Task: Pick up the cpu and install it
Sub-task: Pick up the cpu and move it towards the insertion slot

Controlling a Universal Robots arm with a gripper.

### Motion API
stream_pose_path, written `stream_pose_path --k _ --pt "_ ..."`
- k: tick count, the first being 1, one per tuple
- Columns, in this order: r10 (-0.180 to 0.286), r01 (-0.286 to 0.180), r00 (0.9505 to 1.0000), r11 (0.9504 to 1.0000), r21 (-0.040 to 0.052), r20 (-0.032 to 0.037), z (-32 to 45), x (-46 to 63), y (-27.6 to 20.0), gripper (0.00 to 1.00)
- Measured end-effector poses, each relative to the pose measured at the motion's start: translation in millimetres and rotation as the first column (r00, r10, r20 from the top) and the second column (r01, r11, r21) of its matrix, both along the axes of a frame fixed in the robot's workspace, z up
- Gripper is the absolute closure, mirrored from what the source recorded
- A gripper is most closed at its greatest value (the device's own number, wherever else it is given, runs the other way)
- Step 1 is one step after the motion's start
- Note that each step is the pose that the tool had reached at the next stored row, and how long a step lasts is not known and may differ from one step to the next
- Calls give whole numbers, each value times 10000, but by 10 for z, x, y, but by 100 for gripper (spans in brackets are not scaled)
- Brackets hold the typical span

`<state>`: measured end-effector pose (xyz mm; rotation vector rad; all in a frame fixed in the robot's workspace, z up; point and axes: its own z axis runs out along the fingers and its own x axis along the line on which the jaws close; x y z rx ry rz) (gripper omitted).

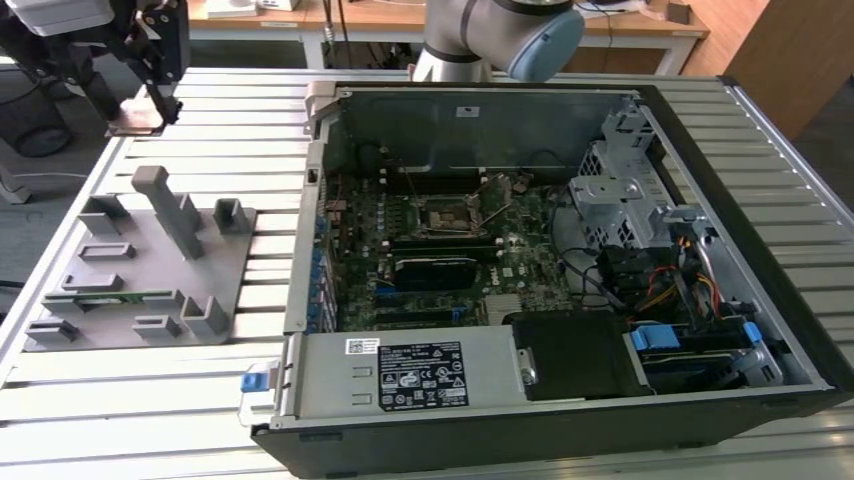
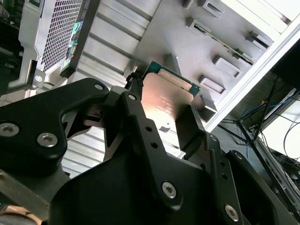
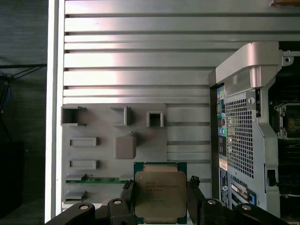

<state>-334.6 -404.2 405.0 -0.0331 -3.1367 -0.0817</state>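
- Currently the end effector (image 1: 144,110) is clamped on the cpu (image 1: 134,125) at the exterior view's upper left, over the slatted desk (image 1: 254,110).
- In both wrist views the cpu sits pinched by its edges between the two fingers (image 3: 193,199), its silver top facing the first wrist camera.
- A grey tray (image 1: 147,270) lies lower left on the desk, beside the open case (image 1: 747,230).
- Centre frame, the socket (image 1: 441,215) is well apart from the cpu.

Black screw-studded fingers (image 2: 140,123), grey blue-capped arm (image 1: 483,30)
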Motion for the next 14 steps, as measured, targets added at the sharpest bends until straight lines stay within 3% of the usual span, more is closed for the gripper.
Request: stream_pose_path --k 14 --pt "-1 1 10000 10000 0 0 0 173 0 47"
